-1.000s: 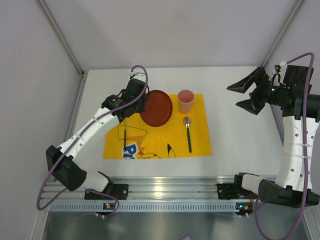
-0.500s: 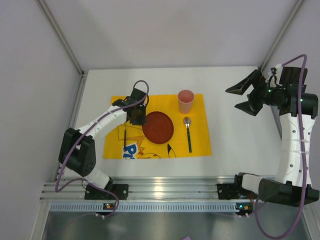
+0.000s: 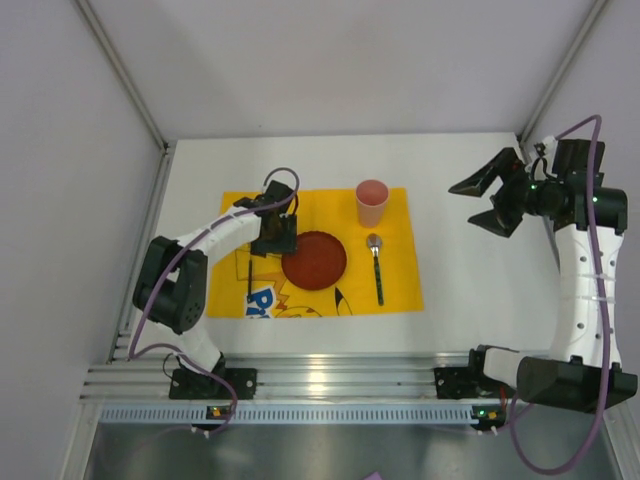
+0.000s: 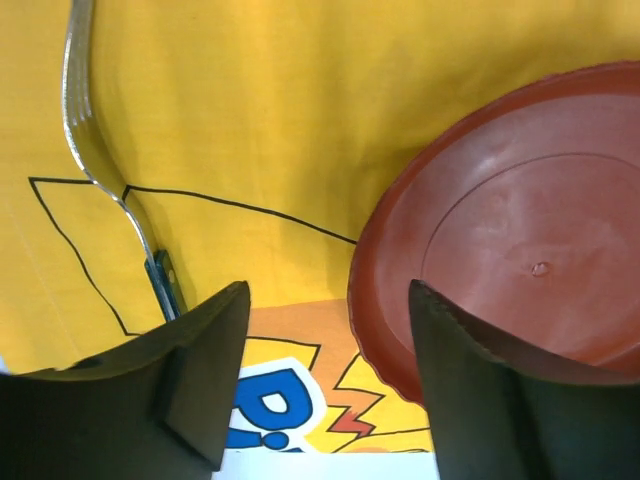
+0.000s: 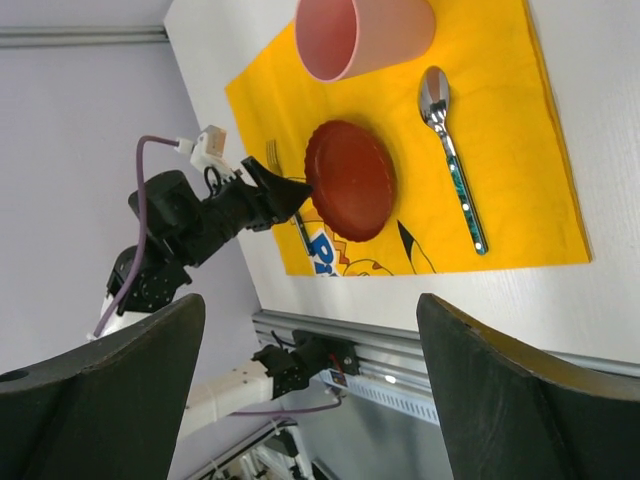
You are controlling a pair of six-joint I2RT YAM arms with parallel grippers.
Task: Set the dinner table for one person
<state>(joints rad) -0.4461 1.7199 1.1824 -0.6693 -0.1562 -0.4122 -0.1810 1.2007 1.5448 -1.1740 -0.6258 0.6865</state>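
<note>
Tabletop (image 3: 480, 290), matte white and rectangular, lies beneath both pairs of fingers and carries a yellow cartoon-printed cloth mat (image 3: 395, 290). Left fingers (image 4: 190, 390), released and empty, hover over the mat. The rim of a round dark-red plate (image 4: 520, 230) juts into their gap, and a silver fork (image 4: 100, 170) lies outside the opposite finger. Right fingers (image 3: 480, 180), spread wide and empty, hang over bare tabletop. The pink plastic cup (image 3: 371, 201) and green-handled metal spoon (image 3: 377, 265) lie nearest them.
</note>
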